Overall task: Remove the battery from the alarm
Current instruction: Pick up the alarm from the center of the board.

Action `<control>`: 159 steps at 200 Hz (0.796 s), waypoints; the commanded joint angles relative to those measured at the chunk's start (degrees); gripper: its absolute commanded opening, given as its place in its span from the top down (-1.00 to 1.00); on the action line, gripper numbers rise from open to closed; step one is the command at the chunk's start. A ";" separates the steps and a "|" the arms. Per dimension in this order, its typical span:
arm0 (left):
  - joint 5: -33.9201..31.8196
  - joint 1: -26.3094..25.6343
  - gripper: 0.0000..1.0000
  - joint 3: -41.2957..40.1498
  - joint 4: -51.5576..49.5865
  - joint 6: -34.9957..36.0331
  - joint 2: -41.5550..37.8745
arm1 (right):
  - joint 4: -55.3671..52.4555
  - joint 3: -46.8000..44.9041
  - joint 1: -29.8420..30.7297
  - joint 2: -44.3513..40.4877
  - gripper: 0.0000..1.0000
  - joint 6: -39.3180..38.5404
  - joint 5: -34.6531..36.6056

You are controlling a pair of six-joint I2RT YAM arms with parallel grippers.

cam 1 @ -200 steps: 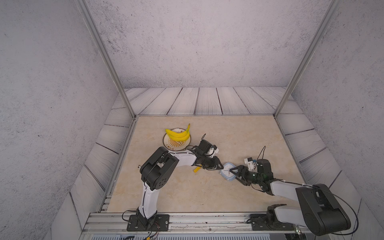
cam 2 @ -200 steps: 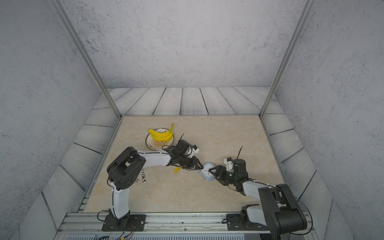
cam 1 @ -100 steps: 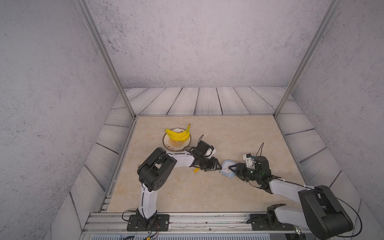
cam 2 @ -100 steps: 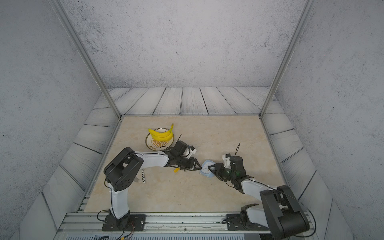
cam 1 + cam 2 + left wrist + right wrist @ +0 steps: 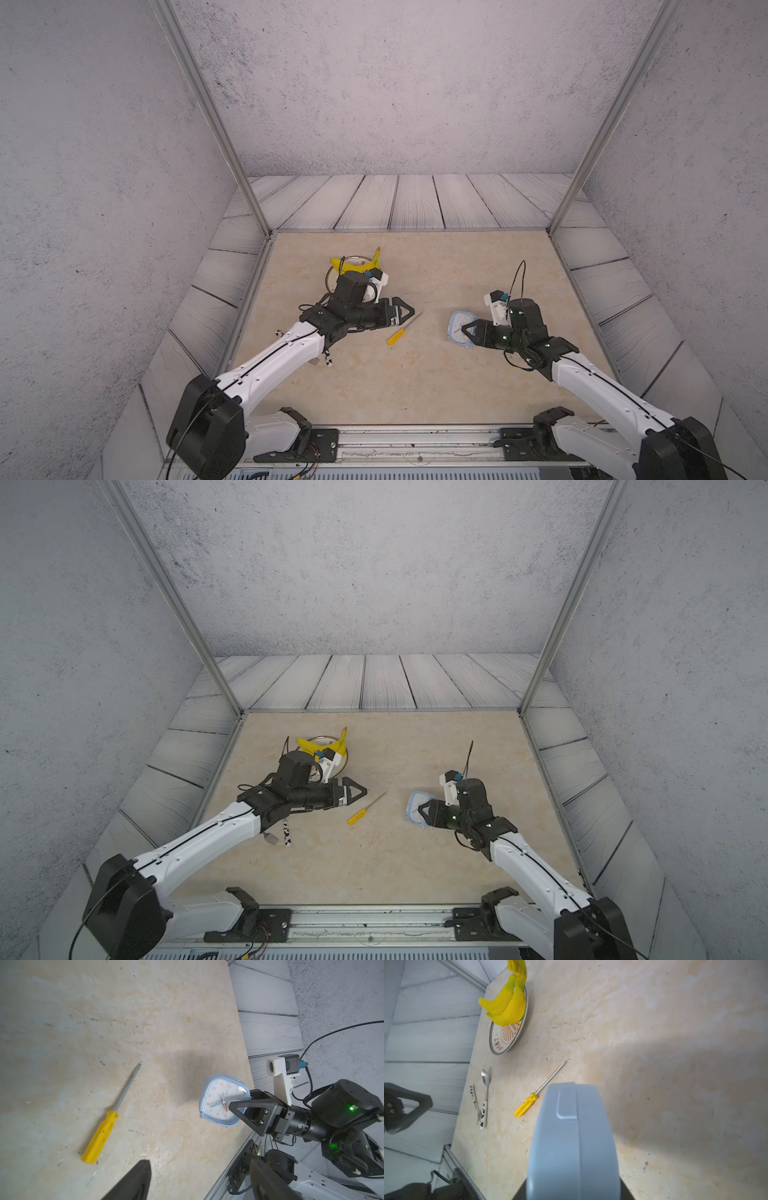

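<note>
Right claw [image 5: 467, 332] is clamped on the alarm [image 5: 218, 1101], one finger across the white dial and the other behind the blue back, so the clock stands up on edge with its face turned towards my other arm. I hold it this way because a flat-lying clock hides its back, and the back is where I expect the battery door to be. Whether its lower edge touches the table [image 5: 415, 374] or hangs just above it, I cannot tell. In the right wrist view I get only the smooth blue top with its button, no hatch and no battery. No red cylinder shows in any view, so I judge it is still inside the alarm. Left claw [image 5: 407, 311] is spread wide and empty, well up over the table, pointing towards the clock but well apart from it. The screwdriver [image 5: 112, 1115] lies flat on the table between my two claws, yellow handle nearer me, tip aimed away, close enough for the left claw to take if the hatch needs prying. The plate [image 5: 496, 1043] with the bananas [image 5: 508, 1005] sits off by the left arm, spoon [image 5: 485, 1080] and fork [image 5: 475, 1101] beside it, all out of the way. Next, I reckon, the back has to come round to where the free claw can work on it.
</note>
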 commanded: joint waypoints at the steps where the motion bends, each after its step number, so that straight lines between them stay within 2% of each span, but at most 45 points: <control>1: -3.98 0.53 -0.65 -1.89 -6.64 -10.02 -5.22 | -6.63 3.49 5.21 -3.07 0.18 -12.08 11.87; 36: -4.34 0.18 -0.75 -2.75 -9.55 -24.91 -11.93 | -4.61 4.47 14.15 -5.90 0.18 -20.93 22.47; 65: 0.34 -0.05 -0.85 -2.79 -7.75 -31.20 -11.65 | -2.00 4.72 22.37 -6.70 0.19 -28.75 29.91; 101: 4.07 -1.59 -0.87 -2.28 -4.40 -34.04 -7.39 | 1.39 5.37 33.37 -4.56 0.19 -38.00 42.52; 159: 4.10 -5.00 -0.87 -0.73 -0.33 -35.80 -1.47 | 4.23 8.27 42.07 2.17 0.19 -45.96 50.76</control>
